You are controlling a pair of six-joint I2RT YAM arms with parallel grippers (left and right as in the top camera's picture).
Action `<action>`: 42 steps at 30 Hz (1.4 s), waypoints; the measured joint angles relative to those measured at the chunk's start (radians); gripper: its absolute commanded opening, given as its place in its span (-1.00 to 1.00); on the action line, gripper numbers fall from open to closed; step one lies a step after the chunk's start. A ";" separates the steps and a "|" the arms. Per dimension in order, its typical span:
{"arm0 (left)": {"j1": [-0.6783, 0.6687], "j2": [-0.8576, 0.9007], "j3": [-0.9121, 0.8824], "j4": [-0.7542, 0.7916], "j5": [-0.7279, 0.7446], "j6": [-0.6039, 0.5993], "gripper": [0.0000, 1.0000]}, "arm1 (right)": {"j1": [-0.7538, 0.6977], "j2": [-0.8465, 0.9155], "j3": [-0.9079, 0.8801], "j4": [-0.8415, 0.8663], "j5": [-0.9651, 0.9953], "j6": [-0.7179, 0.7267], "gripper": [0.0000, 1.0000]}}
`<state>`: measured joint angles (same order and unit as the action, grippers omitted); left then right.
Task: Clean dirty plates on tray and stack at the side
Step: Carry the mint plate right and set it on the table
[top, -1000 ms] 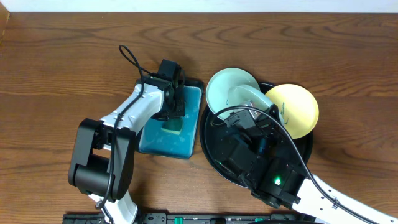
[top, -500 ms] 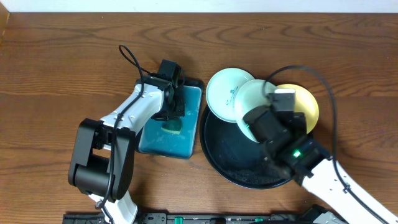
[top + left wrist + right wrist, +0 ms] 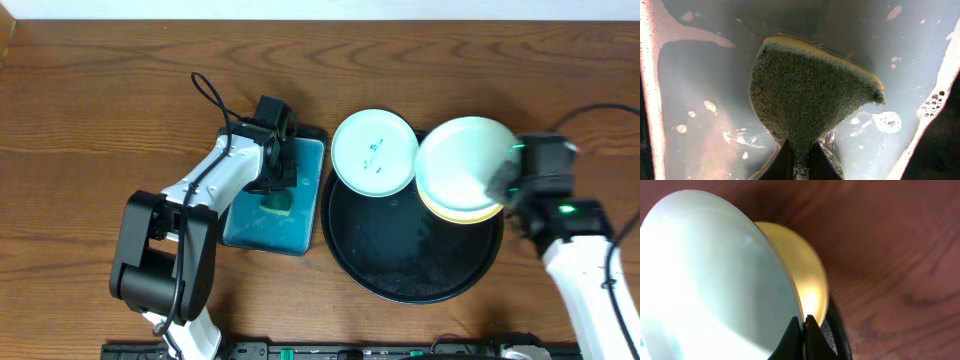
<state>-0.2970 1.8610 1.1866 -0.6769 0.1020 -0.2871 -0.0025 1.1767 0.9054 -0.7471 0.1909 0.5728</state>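
My right gripper (image 3: 498, 184) is shut on the right rim of a pale mint plate (image 3: 458, 163) and holds it over the yellow plate (image 3: 452, 213), of which only a crescent shows. In the right wrist view the jaws (image 3: 803, 330) pinch the mint plate's (image 3: 715, 280) edge, with the yellow plate (image 3: 807, 275) just behind it. A second mint plate (image 3: 375, 152) with small scribbles lies on the black tray's (image 3: 400, 265) upper left rim. My left gripper (image 3: 278, 185) is shut on a green and yellow sponge (image 3: 805, 95) over the teal tray.
The rectangular teal tray (image 3: 300, 235) lies left of the black tray; its wet floor (image 3: 705, 100) carries foam spots. Bare wooden table (image 3: 100, 120) surrounds both trays. The black tray's rim (image 3: 837, 335) shows below the yellow plate.
My right arm has swung from over the tray's front to its right side, carrying the mint plate rightwards until it covers the yellow plate. The left arm has not moved.
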 measured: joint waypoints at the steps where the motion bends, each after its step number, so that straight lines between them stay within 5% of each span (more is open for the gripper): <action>1: 0.000 0.000 0.000 0.000 0.000 0.000 -0.85 | -0.063 0.000 0.000 0.002 -0.050 0.001 -0.98; 9: 0.000 0.000 0.000 0.000 0.000 0.000 -0.85 | -0.480 0.000 0.000 0.008 -0.284 0.002 -0.98; 17: 0.000 0.000 0.000 0.000 0.000 0.000 -0.85 | -0.722 0.026 0.001 0.022 -0.301 0.002 -0.98; 37: 0.000 0.000 0.000 -0.001 0.000 0.000 -0.85 | -0.752 0.428 0.003 0.295 -0.261 0.001 -0.95; 42: 0.000 0.000 0.000 -0.001 0.000 0.000 -0.85 | -0.715 0.465 0.003 0.351 -0.329 -0.019 -0.52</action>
<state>-0.2970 1.8610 1.1866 -0.6781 0.1024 -0.2871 -0.7174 1.6421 0.9085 -0.3962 -0.1379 0.5537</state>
